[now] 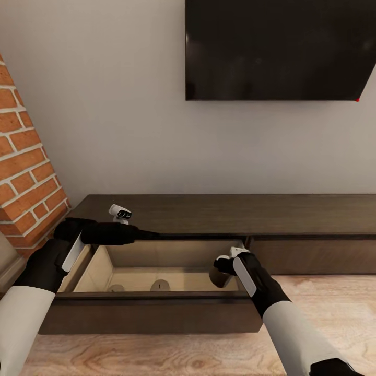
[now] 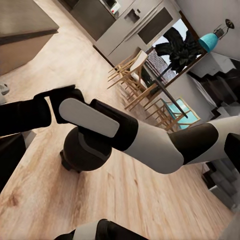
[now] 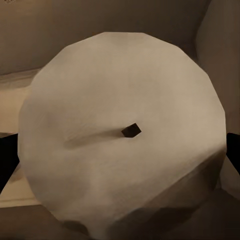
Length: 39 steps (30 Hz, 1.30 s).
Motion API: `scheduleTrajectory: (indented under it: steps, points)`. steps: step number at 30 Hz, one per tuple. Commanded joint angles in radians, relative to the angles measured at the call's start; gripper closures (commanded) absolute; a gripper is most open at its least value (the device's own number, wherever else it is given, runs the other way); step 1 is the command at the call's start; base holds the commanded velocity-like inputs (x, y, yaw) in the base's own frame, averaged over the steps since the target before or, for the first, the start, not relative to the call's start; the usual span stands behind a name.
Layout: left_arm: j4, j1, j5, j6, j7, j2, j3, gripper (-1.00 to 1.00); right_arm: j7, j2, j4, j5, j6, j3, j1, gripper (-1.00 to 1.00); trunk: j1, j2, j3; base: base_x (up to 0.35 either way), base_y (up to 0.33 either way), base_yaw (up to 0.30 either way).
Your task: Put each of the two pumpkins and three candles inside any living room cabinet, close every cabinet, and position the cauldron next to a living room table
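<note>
The long dark brown cabinet (image 1: 235, 211) has its left drawer (image 1: 151, 313) pulled out, showing a pale beige inside. Two pale candles (image 1: 116, 288) (image 1: 160, 285) stand on the drawer floor. My right gripper (image 1: 222, 269) hangs over the drawer's right end, shut on a third candle (image 1: 218, 278). The right wrist view shows this candle (image 3: 125, 135) as a round pale top with a short dark wick, between dark fingers (image 3: 6, 160). My left gripper (image 1: 152, 235) lies along the cabinet's top edge behind the drawer, and its jaws are hard to read. Pumpkins are out of view.
A small white camera is mounted on my left gripper. A black TV (image 1: 282, 49) hangs on the wall above, and a brick wall (image 1: 26, 172) closes in on the left. The left wrist view shows my right forearm (image 2: 100, 130), wooden flooring and dining chairs (image 2: 145, 85).
</note>
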Motion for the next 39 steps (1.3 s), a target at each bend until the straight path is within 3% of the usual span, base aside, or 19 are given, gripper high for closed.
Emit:
scheduleTrajectory:
  steps: [1, 17, 39]
  points:
    - [0.0, -0.001, 0.001, 0.011, -0.004, 0.001, -0.002, -1.0, -0.01, 0.0, 0.003, -0.011, -0.008, 0.003, -0.001, 1.0, 0.0, 0.0, -0.001, 0.0, 0.0, 0.0]
    - [0.0, -0.001, 0.001, 0.011, -0.004, 0.001, -0.002, -1.0, -0.022, 0.028, 0.022, -0.009, -0.059, 0.027, -0.002, 1.0, 0.0, 0.0, -0.001, 0.026, 0.009, 0.0]
    - [0.0, -0.001, 0.001, 0.011, -0.004, 0.001, -0.002, -1.0, -0.044, 0.031, 0.026, -0.011, -0.06, 0.038, -0.002, 1.0, 0.0, 0.0, -0.001, 0.024, 0.044, 0.0]
